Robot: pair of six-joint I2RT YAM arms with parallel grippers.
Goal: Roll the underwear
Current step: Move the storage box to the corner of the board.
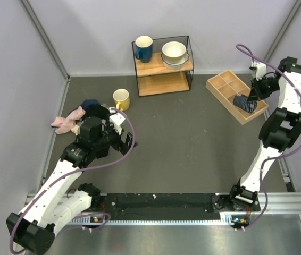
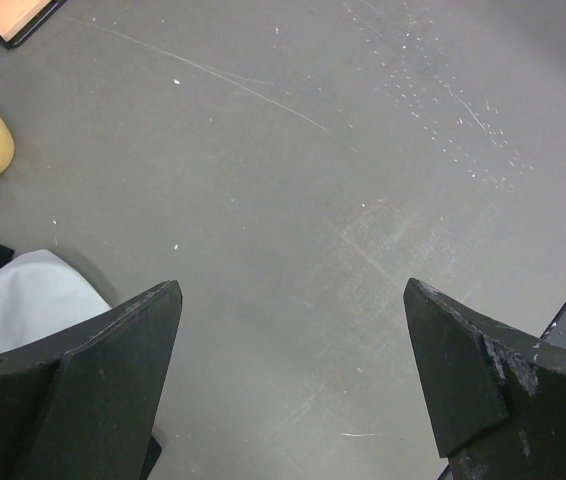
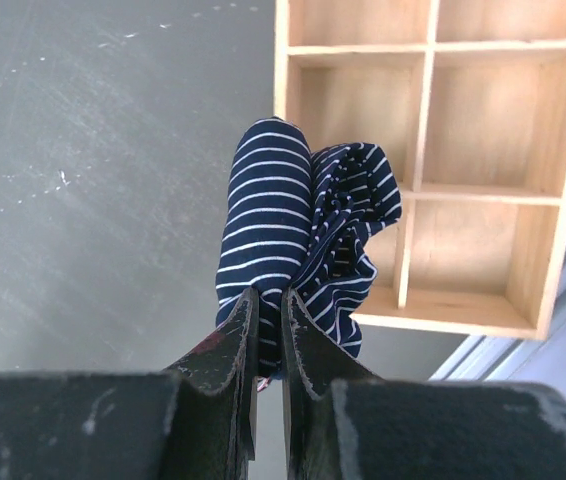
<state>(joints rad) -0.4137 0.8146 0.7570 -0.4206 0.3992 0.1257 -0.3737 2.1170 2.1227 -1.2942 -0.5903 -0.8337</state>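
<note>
Right hand (image 3: 268, 300) is clenching on the underwear (image 3: 275, 200), its two fingers (image 3: 225, 345) pressing almost together on the bunched navy fabric with thin white stripes. The garment is hanging from that pinch as a loosely gathered bundle over the wooden tray (image 3: 425, 110), at the end of the tray nearest the right arm's base. Part of the cloth is overlapping the tray's outer wall. I cannot tell which compartment it is hanging over, or whether it is touching the tray's floor. The tray is lying at an angle on the worktop (image 1: 193, 138).

Left hand (image 2: 293, 290) is hovering far to the left of the tray, high over the worktop, its fingers spreading wide apart with nothing between them. A grey cloth (image 2: 33, 300) is showing just beside one of those fingers. A yellow mug (image 1: 121, 99) is standing well left of the tray, and a pink cloth (image 1: 65, 121) is lying farther left still. A small shelf (image 1: 164, 79) is standing left of the tray by the back wall, carrying a blue mug (image 1: 143, 49) and stacked bowls (image 1: 174, 54).
</note>
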